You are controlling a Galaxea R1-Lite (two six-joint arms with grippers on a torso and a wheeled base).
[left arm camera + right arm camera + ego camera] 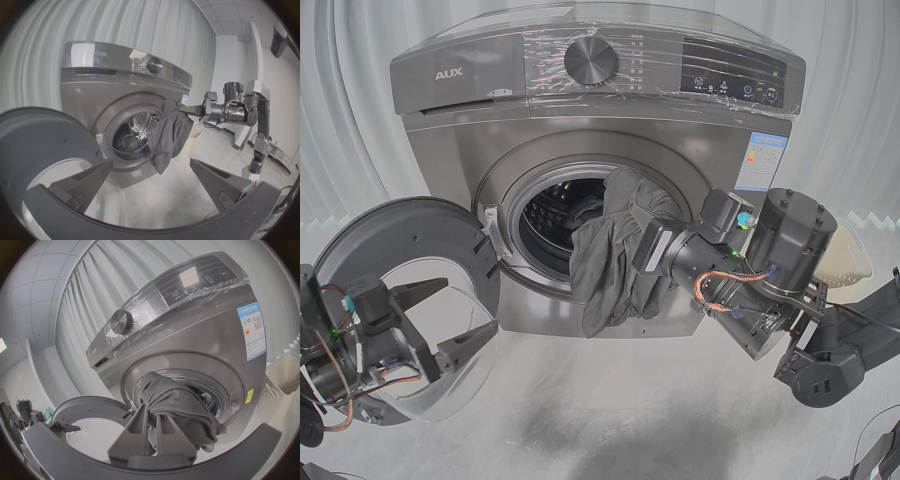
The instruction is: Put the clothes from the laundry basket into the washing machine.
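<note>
A grey front-loading washing machine [650, 131] stands with its round door [406, 244] swung open to the left. My right gripper [628, 209] is shut on a dark grey garment [606, 275] at the right edge of the drum opening [550, 219]. The cloth bunches over the closed fingers [140, 427] and hangs down past the lower rim. Another dark piece of clothing [125, 143] lies inside the drum. My left gripper [470, 306] stands open and holds nothing, low in front of the open door. The cream laundry basket [853, 262] sits right of the machine, mostly hidden behind my right arm.
The open door [40, 140] takes up the space left of the machine, close to my left gripper [151, 162]. Pale curtains [337, 125] hang behind. Bare light floor [600, 400] lies in front of the machine. The perforated basket [281, 380] stands beside the machine's right corner.
</note>
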